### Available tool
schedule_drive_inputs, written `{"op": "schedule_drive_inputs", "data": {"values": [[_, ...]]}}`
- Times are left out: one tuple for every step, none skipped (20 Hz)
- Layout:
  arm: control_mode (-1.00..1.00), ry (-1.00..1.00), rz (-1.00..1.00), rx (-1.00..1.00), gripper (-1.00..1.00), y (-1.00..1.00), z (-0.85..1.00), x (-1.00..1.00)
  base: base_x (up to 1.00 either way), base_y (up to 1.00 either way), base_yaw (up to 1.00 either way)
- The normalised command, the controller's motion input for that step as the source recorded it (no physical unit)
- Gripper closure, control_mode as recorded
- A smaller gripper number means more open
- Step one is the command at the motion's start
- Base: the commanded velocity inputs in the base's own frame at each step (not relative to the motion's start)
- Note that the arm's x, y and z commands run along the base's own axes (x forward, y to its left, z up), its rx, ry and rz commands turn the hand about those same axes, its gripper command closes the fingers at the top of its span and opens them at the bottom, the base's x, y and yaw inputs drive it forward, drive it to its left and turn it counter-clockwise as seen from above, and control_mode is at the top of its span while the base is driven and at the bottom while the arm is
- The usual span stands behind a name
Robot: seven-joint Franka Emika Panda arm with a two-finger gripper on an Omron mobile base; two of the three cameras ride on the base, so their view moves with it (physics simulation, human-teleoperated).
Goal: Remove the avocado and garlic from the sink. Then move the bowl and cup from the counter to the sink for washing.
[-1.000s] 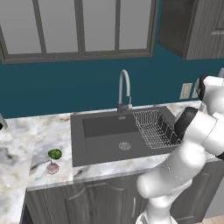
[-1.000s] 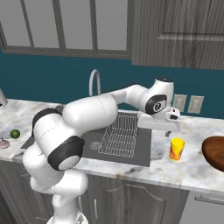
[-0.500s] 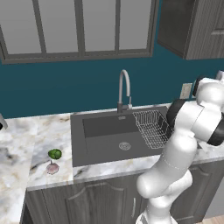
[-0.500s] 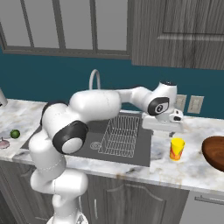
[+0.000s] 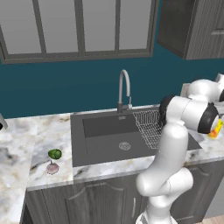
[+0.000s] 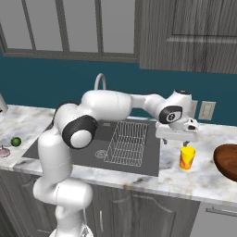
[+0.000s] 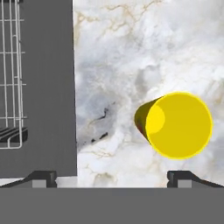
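Yellow cup (image 6: 187, 158): upright on the marble counter (image 6: 203, 178), just right of the sink (image 6: 88, 143); open mouth faces up in the hand view (image 7: 179, 124); a slice of it shows behind the arm's elbow in the left base view (image 5: 215, 127)
Gripper (image 6: 177, 137): hangs above the cup, a little toward the sink side, pointing down; fingers released and spread wide, nothing between them; in the hand view the two tips (image 7: 41, 177) stand far apart, one over the sink's edge, the other over marble below the cup; no contact with the cup
Bowl (image 6: 227, 159): reddish-brown, on the counter right of the cup, apart from it; cut off by the right edge of the right base view
Avocado (image 5: 54, 153): dark green, on the counter left of the sink; seen small at far left in the right base view (image 6: 16, 141)
Garlic (image 5: 52, 168): pale pinkish, just in front of the avocado, near the counter's front edge; touching or not, cannot tell
Sink: dark grey basin, round drain (image 5: 124, 146) in the floor; wire rack (image 6: 127, 142) in the right half; curved steel faucet (image 5: 124, 89) behind the middle
Arm: reaches from the base across the sink's right side to the cup
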Motion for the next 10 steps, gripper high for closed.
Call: {"op": "schedule_drive_inputs", "data": {"values": [[-1.00, 0.00, 0.00, 0.00, -1.00, -0.17, -0.18, 0.18, 0.00, 0.00, 0.00], [-1.00, 0.00, 0.00, 0.00, -1.00, -0.17, -0.17, 0.20, 0.00, 0.00, 0.00], [-1.00, 0.00, 0.00, 0.00, -1.00, -0.17, -0.17, 0.19, 0.00, 0.00, 0.00], [-1.00, 0.00, 0.00, 0.00, -1.00, -0.16, -0.17, 0.20, 0.00, 0.00, 0.00], [-1.00, 0.00, 0.00, 0.00, -1.00, -0.17, -0.16, 0.18, 0.00, 0.00, 0.00], [-1.00, 0.00, 0.00, 0.00, -1.00, -0.15, -0.17, 0.15, 0.00, 0.00, 0.00], [-1.00, 0.00, 0.00, 0.00, -1.00, -0.13, -0.18, 0.15, 0.00, 0.00, 0.00], [-1.00, 0.00, 0.00, 0.00, -1.00, -0.10, -0.18, 0.14, 0.00, 0.00, 0.00], [-1.00, 0.00, 0.00, 0.00, -1.00, -0.07, -0.18, 0.12, 0.00, 0.00, 0.00], [-1.00, 0.00, 0.00, 0.00, -1.00, -0.06, -0.17, 0.12, 0.00, 0.00, 0.00]]}}
